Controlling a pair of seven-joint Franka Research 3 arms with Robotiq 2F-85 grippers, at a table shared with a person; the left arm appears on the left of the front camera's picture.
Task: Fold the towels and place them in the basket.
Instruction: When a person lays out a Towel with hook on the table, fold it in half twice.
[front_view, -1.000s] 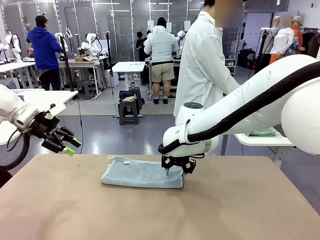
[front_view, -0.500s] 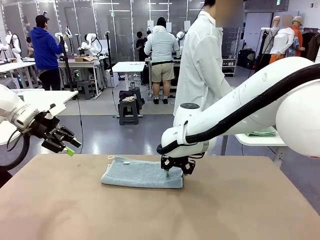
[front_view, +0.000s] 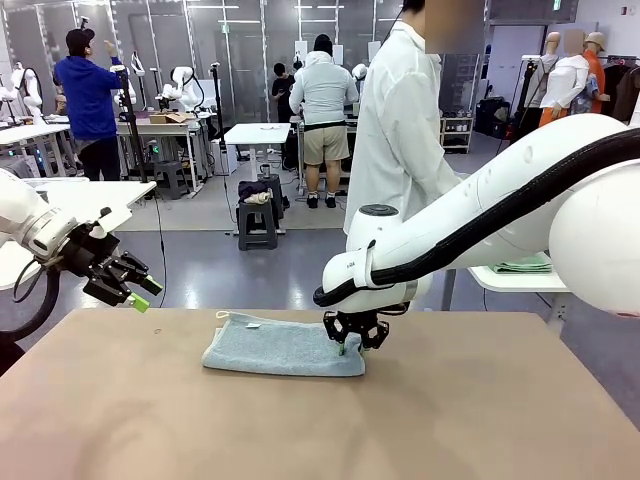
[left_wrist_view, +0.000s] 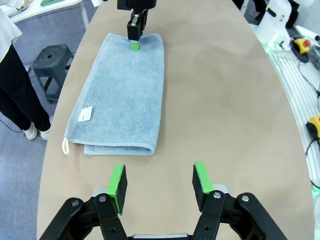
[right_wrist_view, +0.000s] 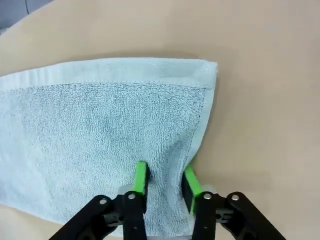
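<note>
The right fingers (right_wrist_view: 141, 176), open a second ago, now pinch the right end of the folded blue-grey towel (front_view: 280, 348) mid-desk (front_view: 450, 420), likely for another fold; the left fingers (left_wrist_view: 118, 182) hang open and empty at the left

Front camera: fixed at the robot's edge of the table (front_view: 450, 420), a little above it, facing across toward the person (front_view: 400, 130). Left wrist camera: raised off one end of the table, looking down past the left gripper (left_wrist_view: 159, 175) along the towel (left_wrist_view: 122, 90), at middling range. Right wrist camera: close over the towel's end, behind the right gripper (right_wrist_view: 165, 172). All three views share the towel.
</note>
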